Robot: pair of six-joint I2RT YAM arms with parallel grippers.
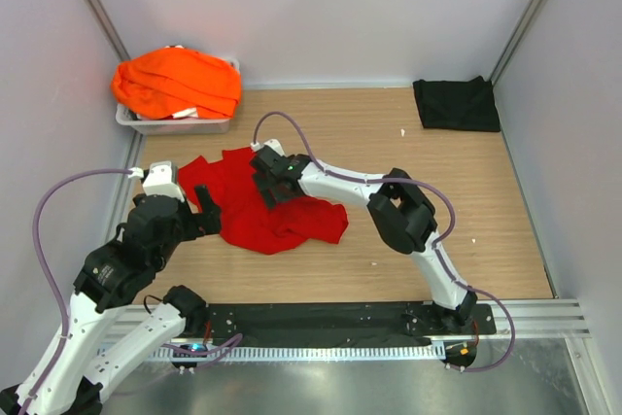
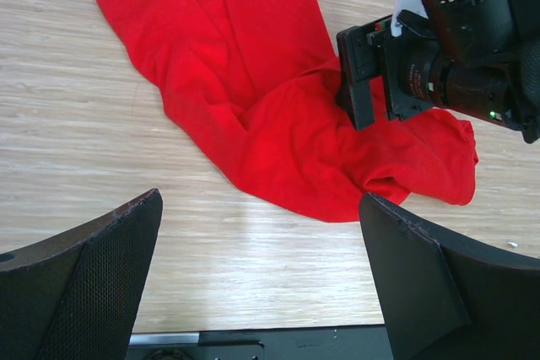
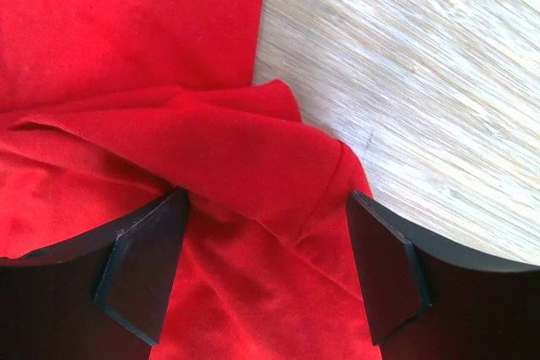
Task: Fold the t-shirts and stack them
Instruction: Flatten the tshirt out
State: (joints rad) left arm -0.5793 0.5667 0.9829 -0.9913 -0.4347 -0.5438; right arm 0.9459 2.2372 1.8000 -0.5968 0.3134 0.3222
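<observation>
Grey tray [image 1: 180,125] heaped with orange t-shirts [image 1: 175,83], well beyond left gripper [image 2: 260,208]; its jaws gape, empty. Red t-shirt [image 2: 278,124] crumpled just ahead of it, long axis far-left to near-right. Right gripper [image 3: 266,267] spread astride a fold, not clamped.

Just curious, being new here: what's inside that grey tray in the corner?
Bright orange t-shirts, heaped above the rim of the grey tray. Whatever lies beneath them is covered.

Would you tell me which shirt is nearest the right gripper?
The red shirt, crumpled mid-table: the right gripper straddles a fold of it. The orange shirts sit in the far-left tray, the black shirt far right.
</observation>
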